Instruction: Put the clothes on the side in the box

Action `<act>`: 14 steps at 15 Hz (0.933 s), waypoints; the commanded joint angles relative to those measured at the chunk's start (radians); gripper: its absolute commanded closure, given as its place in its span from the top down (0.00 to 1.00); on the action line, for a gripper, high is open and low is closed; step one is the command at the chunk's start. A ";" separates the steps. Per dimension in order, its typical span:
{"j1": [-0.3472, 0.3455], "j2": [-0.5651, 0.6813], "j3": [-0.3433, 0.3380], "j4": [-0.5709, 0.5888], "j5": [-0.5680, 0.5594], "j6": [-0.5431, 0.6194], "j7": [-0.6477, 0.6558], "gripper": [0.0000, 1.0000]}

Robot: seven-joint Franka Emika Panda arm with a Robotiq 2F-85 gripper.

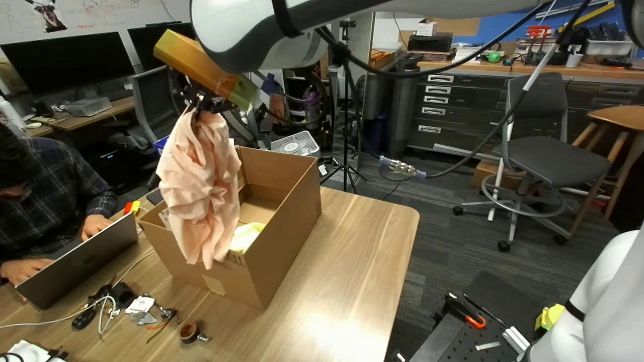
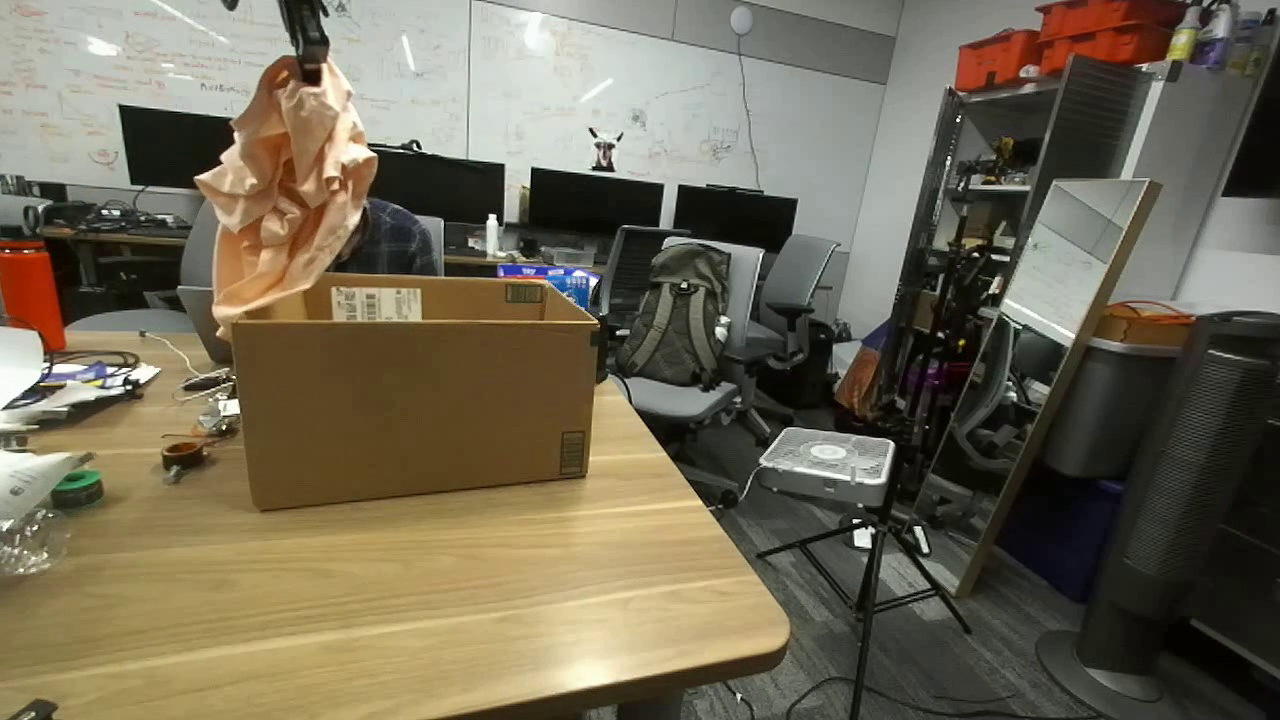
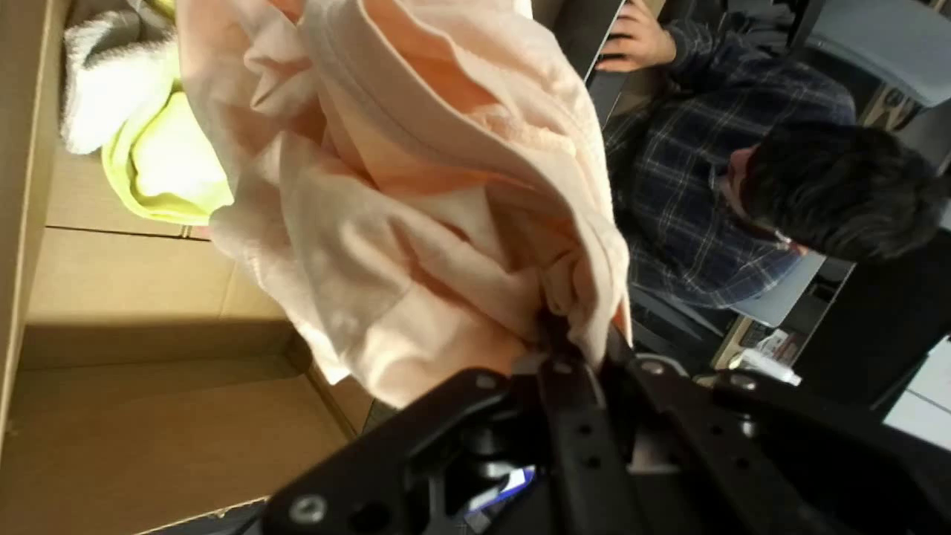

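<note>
Counter (image 1: 362,236): wood-grained, rounded at the corner, glare shining off the near part.
Brown roll (image 1: 188,334): sitting on the counter, toward me.
Key fob (image 1: 83,320): black, a bit farther along, a white cable (image 1: 33,323) looping close by.
Box (image 1: 289,229): brown cardboard, open at the top, upright on the counter, a white printed label (image 2: 376,304) showing on an inner face.
Yellow-green garment (image 3: 174,160): bunched up inside the box.
Arm (image 1: 251,35): stretched high overhead, its wrist above one end of the box.
Pincer (image 3: 585,338): pointing down, clenched on the top of a peach garment (image 1: 201,186).
Peach garment: hanging in loose, crumpled folds over the box's end, its lowest tip dangling outside, so the end wall stands between that tip and the inside. Whether the cloth brushes the rim, I can't tell.
Laptop (image 1: 83,259): open just beside the box, the back of its lid toward me.
Man (image 1: 48,186): plaid shirt, head bowed, seated right behind the laptop.
Backpack (image 2: 680,315): olive, propped on a grey chair (image 2: 685,400) beyond the counter.
Monitors (image 2: 595,210): dark, in a row beneath a scribbled-on whiteboard (image 2: 690,90).
</note>
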 commanded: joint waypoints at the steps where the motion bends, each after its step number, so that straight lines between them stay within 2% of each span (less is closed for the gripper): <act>1: 0.012 0.081 -0.067 0.155 -0.008 -0.064 0.069 0.03; 5: 0.006 0.110 -0.116 0.224 0.023 -0.099 0.055 0.03; 9: 0.009 0.144 -0.132 0.284 0.036 -0.129 0.037 0.02; 10: 0.009 0.147 -0.130 0.291 0.046 -0.132 0.024 0.34; 12: 0.000 0.139 -0.123 0.294 0.088 -0.176 -0.026 0.41; 14: -0.005 0.131 -0.122 0.296 0.130 -0.223 -0.081 0.57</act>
